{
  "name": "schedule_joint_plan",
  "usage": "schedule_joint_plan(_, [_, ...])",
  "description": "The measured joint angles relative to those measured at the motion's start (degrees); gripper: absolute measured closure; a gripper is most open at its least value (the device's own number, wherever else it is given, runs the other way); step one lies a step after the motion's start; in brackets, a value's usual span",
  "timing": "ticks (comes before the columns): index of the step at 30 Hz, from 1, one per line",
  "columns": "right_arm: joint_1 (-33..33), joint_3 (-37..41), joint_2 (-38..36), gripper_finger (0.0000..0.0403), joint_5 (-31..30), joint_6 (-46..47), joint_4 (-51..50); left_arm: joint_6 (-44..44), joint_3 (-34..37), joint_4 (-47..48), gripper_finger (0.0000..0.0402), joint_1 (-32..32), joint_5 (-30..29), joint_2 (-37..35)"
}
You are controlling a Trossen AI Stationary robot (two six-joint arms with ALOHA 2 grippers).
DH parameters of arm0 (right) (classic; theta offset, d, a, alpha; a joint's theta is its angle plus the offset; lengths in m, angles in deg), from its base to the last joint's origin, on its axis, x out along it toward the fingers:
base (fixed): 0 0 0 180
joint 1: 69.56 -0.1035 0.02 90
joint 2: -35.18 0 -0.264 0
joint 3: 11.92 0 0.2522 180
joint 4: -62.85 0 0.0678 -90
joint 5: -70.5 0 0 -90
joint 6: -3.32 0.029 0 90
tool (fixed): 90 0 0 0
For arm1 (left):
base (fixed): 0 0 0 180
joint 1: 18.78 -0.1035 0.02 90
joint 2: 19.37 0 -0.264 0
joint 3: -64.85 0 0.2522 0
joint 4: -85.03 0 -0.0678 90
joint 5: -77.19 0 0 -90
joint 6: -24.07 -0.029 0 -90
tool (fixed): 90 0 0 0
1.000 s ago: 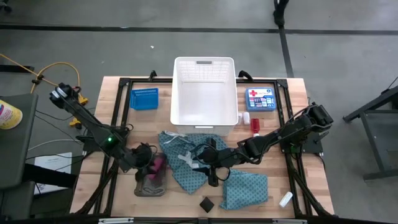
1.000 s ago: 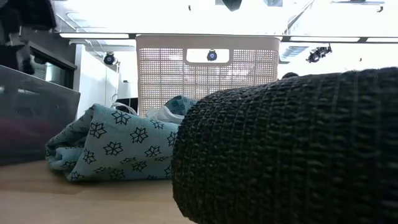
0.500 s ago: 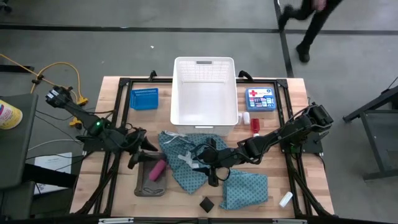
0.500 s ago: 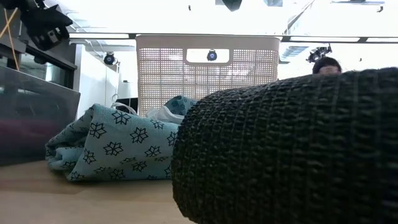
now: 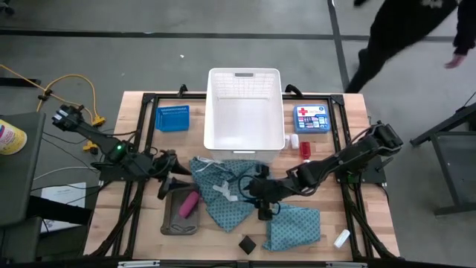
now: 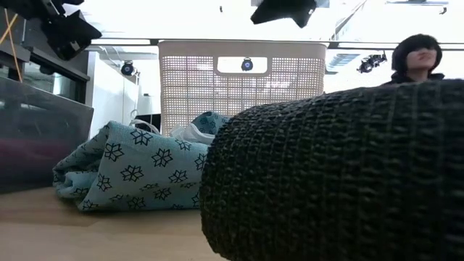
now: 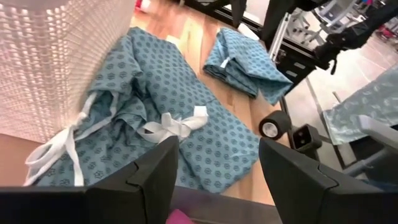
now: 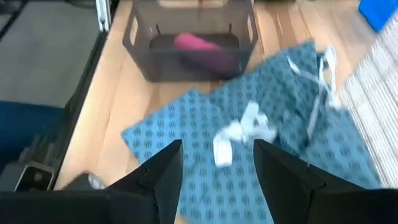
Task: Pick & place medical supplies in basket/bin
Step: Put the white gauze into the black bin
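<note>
Near the table's middle, the right gripper [image 5: 262, 206] hangs with fingers spread and empty, directly above the larger teal cloth [image 5: 223, 190], over its white ties [image 8: 239, 134]. That cloth lies just on the near side of the white basket [image 5: 244, 152], long axis slanting far-left to near-right. Left gripper [image 5: 168, 179], also spread and empty, sits beside the cloth's left edge, above the grey tray [image 5: 168, 222] holding the pink cylinder [image 5: 189, 204]. Judgement: right arm is better placed.

Overhead, table-level, two wrist views
</note>
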Motion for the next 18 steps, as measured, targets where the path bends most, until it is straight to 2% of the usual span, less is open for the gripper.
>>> schedule_joint_plan(7, [-0.8, 0.0, -3.6, 0.0220, 0.1, 9.1, -11.5, 0.0, 0.0, -0.1, 0.0183, -1.2, 0.0, 0.0])
schedule_joint_plan(18, [-7.1, 0.0, -6.9, 0.0220, 2.8, 17.6, -25.5, 1.0, 0.0, -0.1, 0.0183, -1.4, -0.1, 0.0])
